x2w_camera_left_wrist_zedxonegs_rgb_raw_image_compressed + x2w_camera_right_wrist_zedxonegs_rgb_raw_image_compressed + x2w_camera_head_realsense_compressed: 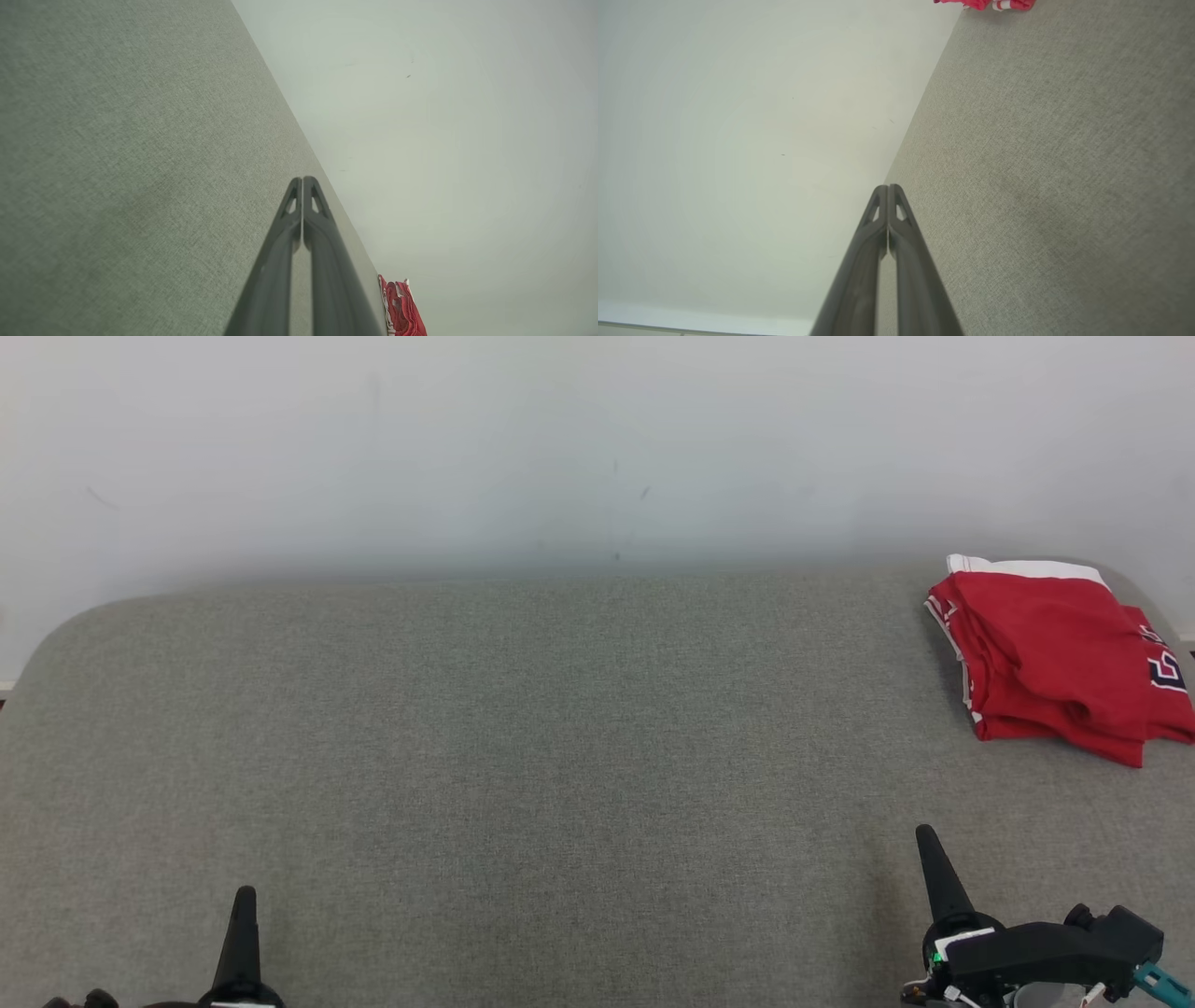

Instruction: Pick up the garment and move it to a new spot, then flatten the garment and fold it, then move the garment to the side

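Note:
The garment [1060,658] is red with white trim and a dark printed mark. It lies folded in a compact stack at the far right corner of the grey fabric surface [560,756]. A sliver of the garment [402,308] sits at the bottom of the left wrist view, and the garment [985,3] peeks in at the top edge of the right wrist view. My left gripper [245,896] stands at the lower left, shut and empty. At the lower right my right gripper [924,835] is shut too, well short of the garment. Both pairs of fingers [303,179] [888,187] press together.
A pale wall [597,448] rises directly behind the grey surface. The surface has rounded corners at the far left and far right, and the garment lies close to the right one.

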Available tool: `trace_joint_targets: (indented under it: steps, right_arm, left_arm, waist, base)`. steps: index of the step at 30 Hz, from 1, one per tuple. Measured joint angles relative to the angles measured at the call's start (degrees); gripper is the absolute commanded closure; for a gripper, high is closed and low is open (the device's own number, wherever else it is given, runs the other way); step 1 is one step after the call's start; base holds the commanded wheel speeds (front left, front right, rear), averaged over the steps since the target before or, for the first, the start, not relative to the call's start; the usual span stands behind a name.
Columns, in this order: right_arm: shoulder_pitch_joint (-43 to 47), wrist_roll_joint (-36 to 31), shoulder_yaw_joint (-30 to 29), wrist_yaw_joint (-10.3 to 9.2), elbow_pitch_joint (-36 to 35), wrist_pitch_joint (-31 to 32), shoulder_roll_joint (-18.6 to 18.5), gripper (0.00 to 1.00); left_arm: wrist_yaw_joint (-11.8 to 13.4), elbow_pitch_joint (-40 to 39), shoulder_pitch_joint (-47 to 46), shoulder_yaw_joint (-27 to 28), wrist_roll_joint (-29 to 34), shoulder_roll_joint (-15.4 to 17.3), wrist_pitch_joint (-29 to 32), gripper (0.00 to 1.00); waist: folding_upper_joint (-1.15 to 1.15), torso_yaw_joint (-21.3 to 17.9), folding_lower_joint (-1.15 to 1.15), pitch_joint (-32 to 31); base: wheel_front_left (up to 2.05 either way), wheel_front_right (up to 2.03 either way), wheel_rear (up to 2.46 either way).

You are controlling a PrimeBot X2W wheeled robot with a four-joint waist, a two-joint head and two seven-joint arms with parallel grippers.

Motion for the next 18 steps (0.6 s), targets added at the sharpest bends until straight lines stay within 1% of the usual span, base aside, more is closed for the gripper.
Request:
trace_joint_targets:
  steps: [18]
  right_arm:
    - [-0.85,8.93,-0.87,0.0,0.0,2.46,0.44,1.0]
  left_arm:
    - [0.0,0.57,-1.71,0.03,-9.39,-0.46,2.37,1.0]
  waist:
    - [0.0,0.49,-0.01,0.07]
  base:
    - [0.0,0.0,0.0]
